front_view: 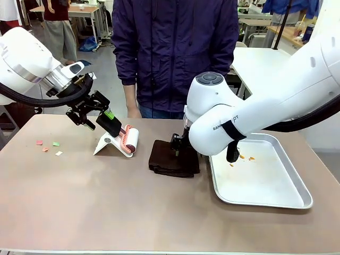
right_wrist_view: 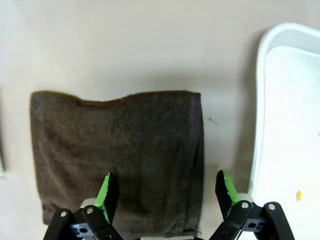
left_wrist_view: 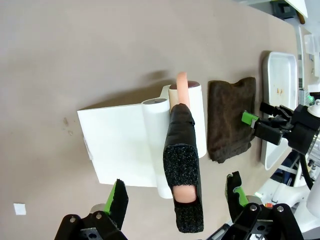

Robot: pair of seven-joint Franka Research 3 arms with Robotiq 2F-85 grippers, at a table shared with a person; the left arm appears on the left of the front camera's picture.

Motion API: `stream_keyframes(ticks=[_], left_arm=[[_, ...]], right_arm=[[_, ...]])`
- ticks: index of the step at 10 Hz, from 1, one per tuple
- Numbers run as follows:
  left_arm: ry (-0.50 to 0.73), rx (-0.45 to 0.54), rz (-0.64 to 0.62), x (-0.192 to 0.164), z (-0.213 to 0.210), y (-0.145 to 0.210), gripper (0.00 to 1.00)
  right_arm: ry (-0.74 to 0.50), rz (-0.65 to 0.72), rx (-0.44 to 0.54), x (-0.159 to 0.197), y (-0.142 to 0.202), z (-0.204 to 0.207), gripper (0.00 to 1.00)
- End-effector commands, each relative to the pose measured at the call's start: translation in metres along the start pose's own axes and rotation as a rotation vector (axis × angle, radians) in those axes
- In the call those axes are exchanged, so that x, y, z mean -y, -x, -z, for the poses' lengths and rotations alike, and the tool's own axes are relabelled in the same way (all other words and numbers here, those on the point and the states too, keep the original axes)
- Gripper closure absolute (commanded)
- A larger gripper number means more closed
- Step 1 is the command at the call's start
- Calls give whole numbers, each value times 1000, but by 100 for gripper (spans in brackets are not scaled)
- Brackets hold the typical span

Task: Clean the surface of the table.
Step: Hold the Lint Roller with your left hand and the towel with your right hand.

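Observation:
The beige-brown table [front_view: 106, 202] carries a few small coloured paper scraps [front_view: 49, 146] at its left. A lint roller [front_view: 129, 140] leans on a white stand [front_view: 106, 143]. My left gripper [front_view: 103, 118] is open, its fingers on either side of the roller's black foam handle [left_wrist_view: 182, 170] with gaps on both sides. In the left wrist view the left gripper [left_wrist_view: 176, 197] straddles that handle. A folded dark brown cloth [front_view: 170, 158] lies mid-table. My right gripper [right_wrist_view: 166, 192] hangs open just above the cloth [right_wrist_view: 120, 150]; the arm largely hides it in the front view.
A shallow silver tray [front_view: 297, 199] with a few orange crumbs [front_view: 243, 157] sits at the right, close beside the cloth. A person in a dark jacket [front_view: 175, 53] stands at the far edge, one hand [front_view: 133, 112] near the table. The near half of the table is bare apart from the tray.

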State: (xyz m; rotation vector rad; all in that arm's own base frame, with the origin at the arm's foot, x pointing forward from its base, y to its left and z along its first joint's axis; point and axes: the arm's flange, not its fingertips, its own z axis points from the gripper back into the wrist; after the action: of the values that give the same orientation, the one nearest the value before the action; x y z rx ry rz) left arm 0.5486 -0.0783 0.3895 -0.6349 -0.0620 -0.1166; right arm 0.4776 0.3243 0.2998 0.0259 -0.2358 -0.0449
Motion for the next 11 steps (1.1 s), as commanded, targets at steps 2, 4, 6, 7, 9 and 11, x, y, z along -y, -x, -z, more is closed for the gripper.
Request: stream_keyframes(ticks=[2, 4, 6, 7, 9, 11], left_arm=[[-16, -8, 6, 3, 0, 1, 0], [-17, -10, 9, 3, 1, 1, 0], [-25, -9, 16, 3, 3, 1, 0], [-23, -1, 20, 3, 4, 1, 47], [5, 19, 32, 4, 2, 3, 100], [24, 36, 38, 3, 0, 4, 100]], right_arm=[[53, -4, 22, -17, -1, 10, 0], [47, 13, 18, -19, -1, 13, 0], [42, 19, 10, -19, 0, 13, 0], [47, 12, 4, -18, 0, 13, 14], [32, 15, -11, -17, 0, 12, 74], [18, 24, -19, -17, 0, 12, 100]])
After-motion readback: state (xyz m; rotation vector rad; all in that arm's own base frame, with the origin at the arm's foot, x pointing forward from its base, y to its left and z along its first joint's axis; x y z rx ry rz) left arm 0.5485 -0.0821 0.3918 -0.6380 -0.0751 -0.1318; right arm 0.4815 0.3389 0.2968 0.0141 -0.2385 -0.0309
